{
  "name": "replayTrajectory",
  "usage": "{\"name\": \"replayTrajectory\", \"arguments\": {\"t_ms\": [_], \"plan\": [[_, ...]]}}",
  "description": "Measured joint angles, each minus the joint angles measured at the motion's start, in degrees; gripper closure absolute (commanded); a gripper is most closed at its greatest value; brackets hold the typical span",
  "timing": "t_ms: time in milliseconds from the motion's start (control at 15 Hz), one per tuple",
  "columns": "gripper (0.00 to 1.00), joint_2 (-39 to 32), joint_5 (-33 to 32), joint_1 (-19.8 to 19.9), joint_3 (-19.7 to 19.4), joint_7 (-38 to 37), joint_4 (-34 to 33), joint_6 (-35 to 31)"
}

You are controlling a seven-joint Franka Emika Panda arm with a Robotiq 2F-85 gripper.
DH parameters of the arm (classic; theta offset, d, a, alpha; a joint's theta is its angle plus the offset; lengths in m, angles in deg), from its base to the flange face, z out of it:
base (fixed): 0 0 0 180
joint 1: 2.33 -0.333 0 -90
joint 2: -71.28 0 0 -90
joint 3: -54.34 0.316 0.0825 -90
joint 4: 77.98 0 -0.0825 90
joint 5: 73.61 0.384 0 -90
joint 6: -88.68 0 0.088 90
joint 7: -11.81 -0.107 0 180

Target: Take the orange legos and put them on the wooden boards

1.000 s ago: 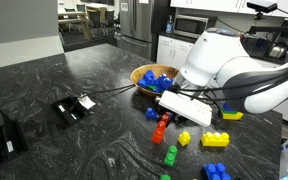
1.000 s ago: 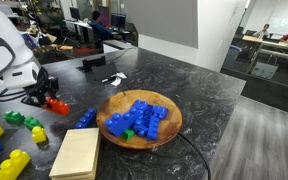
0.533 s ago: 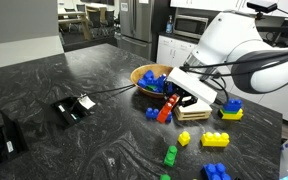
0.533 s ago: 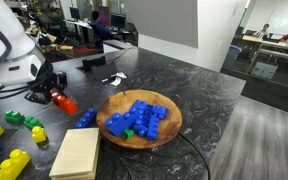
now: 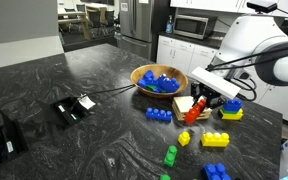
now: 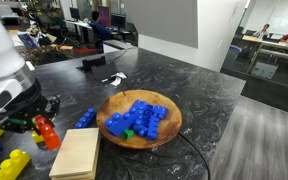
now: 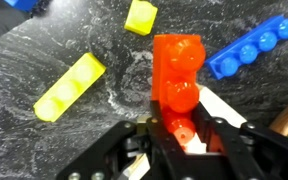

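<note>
My gripper (image 5: 202, 102) is shut on the orange legos (image 5: 193, 111), a short red-orange stack that hangs from the jaws. It holds them just above the table at the edge of the wooden boards (image 5: 182, 103), a small pale square stack beside the bowl. In an exterior view the orange legos (image 6: 46, 132) hang below my gripper (image 6: 34, 120), just left of the wooden boards (image 6: 76, 154). In the wrist view the orange legos (image 7: 177, 78) stand between the fingers of my gripper (image 7: 187, 142), with a pale corner of the wooden boards (image 7: 222, 108) behind them.
A round wooden bowl (image 5: 141, 72) full of blue bricks stands behind the boards and also shows in an exterior view (image 6: 170, 131). A blue brick (image 5: 160, 114) lies by the boards. Yellow bricks (image 5: 216, 140), a green brick (image 5: 171, 155) and black boxes (image 5: 74, 107) are scattered around.
My gripper has lifted the orange legos off the table and carried them past the blue brick to the edge of the wooden boards.
</note>
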Motion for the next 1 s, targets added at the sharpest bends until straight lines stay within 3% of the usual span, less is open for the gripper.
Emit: {"name": "replayTrajectory", "arguments": {"t_ms": [467, 1000], "plan": [[0.90, 11.6, -0.7, 6.0, 0.2, -6.1, 5.2, 4.6], [0.90, 6.6, -3.7, 9.7, 2.5, -14.3, 5.1, -3.0]]}}
